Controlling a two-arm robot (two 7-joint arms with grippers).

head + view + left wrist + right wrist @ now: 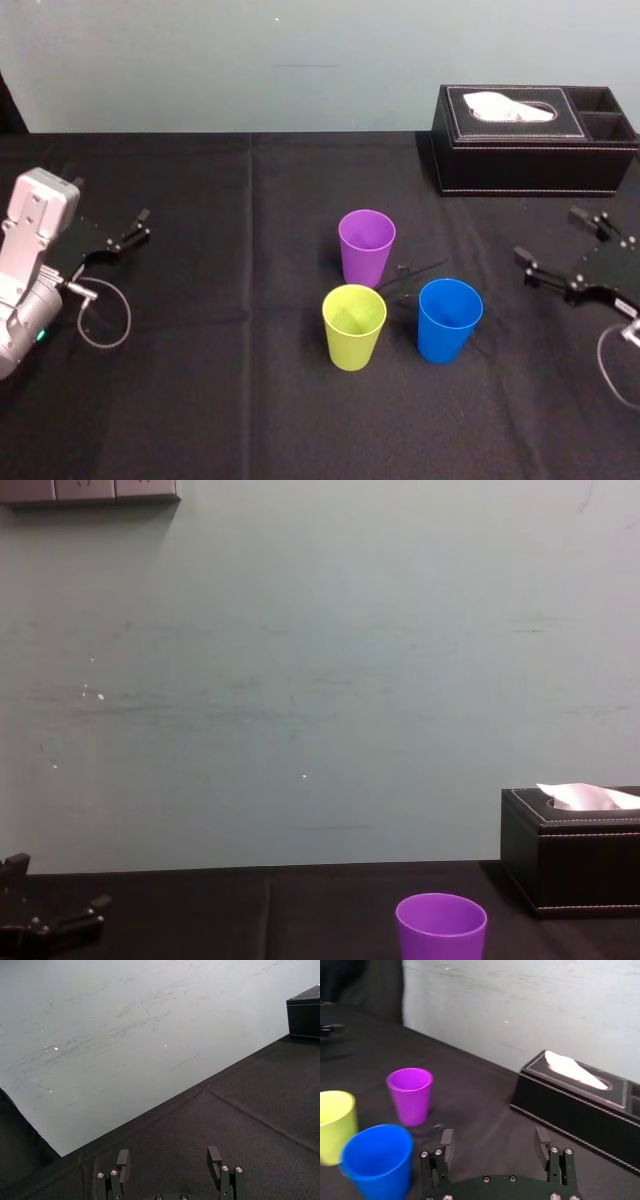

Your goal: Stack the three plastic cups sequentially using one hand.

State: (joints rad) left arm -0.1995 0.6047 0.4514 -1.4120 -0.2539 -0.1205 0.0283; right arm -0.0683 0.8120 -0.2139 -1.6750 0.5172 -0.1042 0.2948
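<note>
Near the middle of the tabletop (pixel 200 400), slightly toward its right edge, the three cups stand upright with their mouths up, close together but each on its own, none nested in another. The purple cup (pixel 366 246) stands farthest back, toward the far edge. The yellow-green cup (pixel 354 325) is just in front of it, toward the near edge. The blue cup (pixel 449 318) is beside the yellow-green one on the side of the right edge, with a narrow gap of black cloth between them.

At the far right corner sits a black tissue box (pixel 535 140) with a white tissue (pixel 508 106) poking out of its top, well behind the cups and against the pale wall (pixel 250 60).

The left tool (pixel 138 226) hovers low near the left edge, well apart from the cups, on an arm with a grey-white boxy part. Its fingers are spread wide with nothing between them. A thin cable (pixel 105 318) loops in the air just beside it.

The right tool (pixel 550 235) is near the right edge, in front of the tissue box. Its fingers are also spread wide and hold nothing. The blue cup is the cup nearest to it, and none of the cups touches it.
</note>
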